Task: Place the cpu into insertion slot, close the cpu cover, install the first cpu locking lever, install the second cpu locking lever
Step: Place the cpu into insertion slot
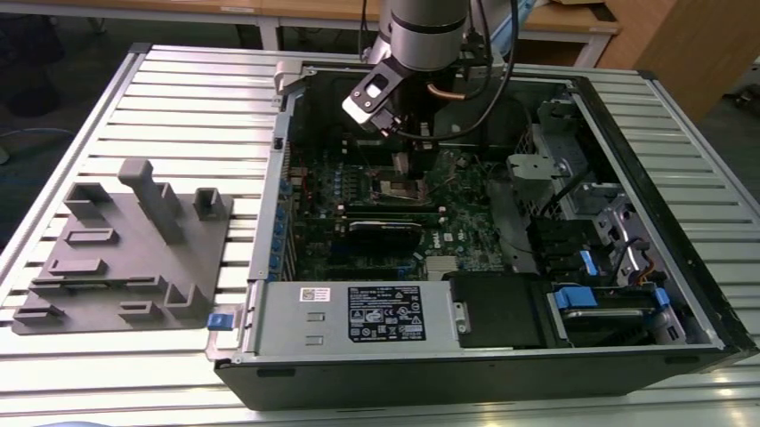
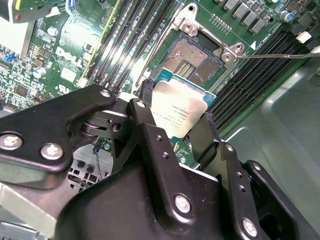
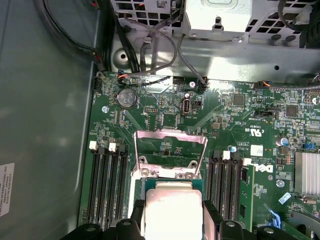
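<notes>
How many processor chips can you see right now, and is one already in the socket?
1. The chip is held in the gripper, close over the open socket. The socket's bare contacts show, with no chip seated in it. None appears hidden.

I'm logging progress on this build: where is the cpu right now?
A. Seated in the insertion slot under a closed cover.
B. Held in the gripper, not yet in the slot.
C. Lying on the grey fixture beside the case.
B: the gripper is shut on the cpu, while the insertion slot shows bare contacts and the cpu cover is swung open.
</notes>
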You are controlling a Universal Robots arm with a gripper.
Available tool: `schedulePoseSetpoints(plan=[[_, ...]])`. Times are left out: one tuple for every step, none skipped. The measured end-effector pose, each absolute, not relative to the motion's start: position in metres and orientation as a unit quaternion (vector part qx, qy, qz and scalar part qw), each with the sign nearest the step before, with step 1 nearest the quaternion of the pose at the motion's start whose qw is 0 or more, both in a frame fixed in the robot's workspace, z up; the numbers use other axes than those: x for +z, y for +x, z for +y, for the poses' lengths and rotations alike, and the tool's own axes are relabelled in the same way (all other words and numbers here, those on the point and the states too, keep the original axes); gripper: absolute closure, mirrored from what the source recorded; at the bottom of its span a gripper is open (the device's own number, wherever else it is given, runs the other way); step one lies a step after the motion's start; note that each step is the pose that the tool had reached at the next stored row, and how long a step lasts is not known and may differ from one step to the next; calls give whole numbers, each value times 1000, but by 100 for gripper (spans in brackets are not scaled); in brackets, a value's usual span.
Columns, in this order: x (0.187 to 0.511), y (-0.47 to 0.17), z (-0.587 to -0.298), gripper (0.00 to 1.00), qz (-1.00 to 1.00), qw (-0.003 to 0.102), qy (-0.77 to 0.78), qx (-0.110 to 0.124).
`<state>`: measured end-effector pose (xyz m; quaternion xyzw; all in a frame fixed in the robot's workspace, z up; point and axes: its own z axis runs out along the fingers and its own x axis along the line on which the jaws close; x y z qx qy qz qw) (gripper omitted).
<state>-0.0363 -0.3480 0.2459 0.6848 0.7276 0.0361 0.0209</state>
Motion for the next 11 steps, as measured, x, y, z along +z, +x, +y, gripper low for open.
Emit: schedulePoseSetpoints(plan=[[246, -36, -348, 46, 728, 21, 685, 36], [246, -36, -348, 46, 728, 21, 685, 36], [246, -36, -348, 46, 728, 21, 685, 36], [246, -36, -348, 46, 728, 21, 685, 36], [246, -36, -348, 46, 728, 21, 685, 36], [246, -36, -348, 46, 728, 21, 685, 36], [246, -36, -348, 46, 728, 21, 685, 36], [246, -36, -348, 46, 728, 21, 685, 36], [246, -36, -348, 46, 728, 20, 685, 35], [246, -36, -348, 46, 728, 19, 685, 34], [246, -36, -348, 46, 728, 18, 685, 33]])
